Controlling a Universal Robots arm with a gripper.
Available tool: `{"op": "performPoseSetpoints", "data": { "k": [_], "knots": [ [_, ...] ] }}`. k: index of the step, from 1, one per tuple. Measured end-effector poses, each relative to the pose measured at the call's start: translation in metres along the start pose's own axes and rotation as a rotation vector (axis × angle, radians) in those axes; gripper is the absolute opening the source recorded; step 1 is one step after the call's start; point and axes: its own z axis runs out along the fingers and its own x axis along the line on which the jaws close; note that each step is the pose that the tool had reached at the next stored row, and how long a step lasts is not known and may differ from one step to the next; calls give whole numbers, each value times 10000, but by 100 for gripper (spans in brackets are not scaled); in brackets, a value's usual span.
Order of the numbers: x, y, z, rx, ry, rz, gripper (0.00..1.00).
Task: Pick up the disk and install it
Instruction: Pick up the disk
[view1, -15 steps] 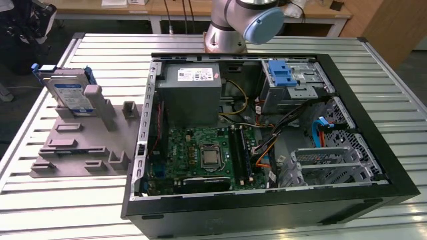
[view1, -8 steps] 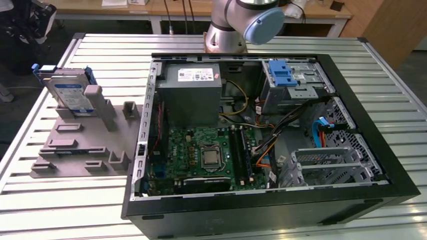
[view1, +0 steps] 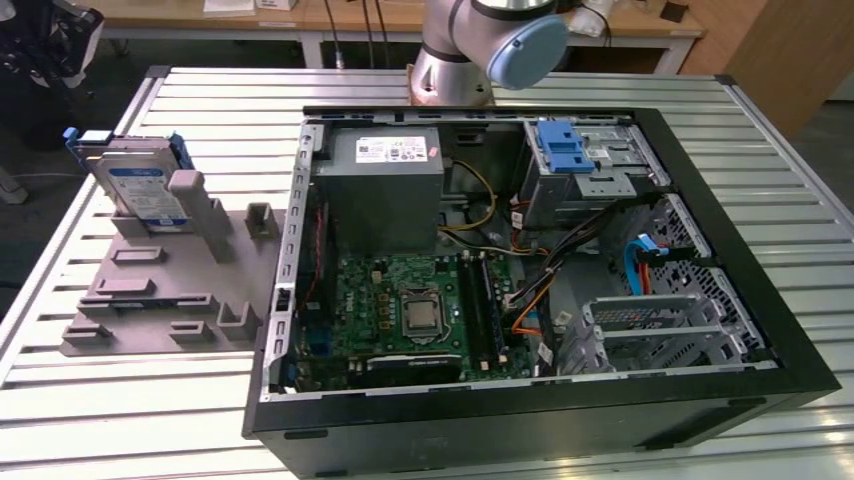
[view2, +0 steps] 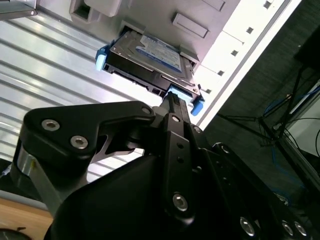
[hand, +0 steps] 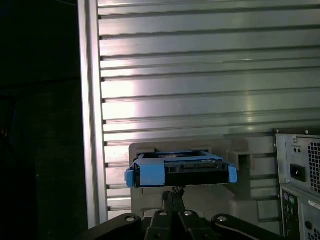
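While poised with gripper (hand: 173, 191) seemingly closed on nothing, hovers just beside disk (hand: 182, 167) standing on edge in grey holder (hand: 225, 147).

On the disk (view1: 123, 158) a white-and-blue label (view1: 147, 195), on the grey box (view1: 380, 210) a white sticker (view1: 391, 152), print illegible.

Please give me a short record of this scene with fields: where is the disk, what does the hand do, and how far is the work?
disk: stands on edge in the grey holder, at the exterior view's left of the computer case
hand: shut, empty, apart from the disk, pointing toward it
computer case: open, lying on the slatted table
work: disk not yet picked up
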Motion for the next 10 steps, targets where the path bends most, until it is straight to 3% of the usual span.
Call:
{"op": "performPoseSetpoints", "data": {
  "k": [10],
  "knots": [
    [6, 0, 0, 0, 0, -20, 11]
  ]
}}
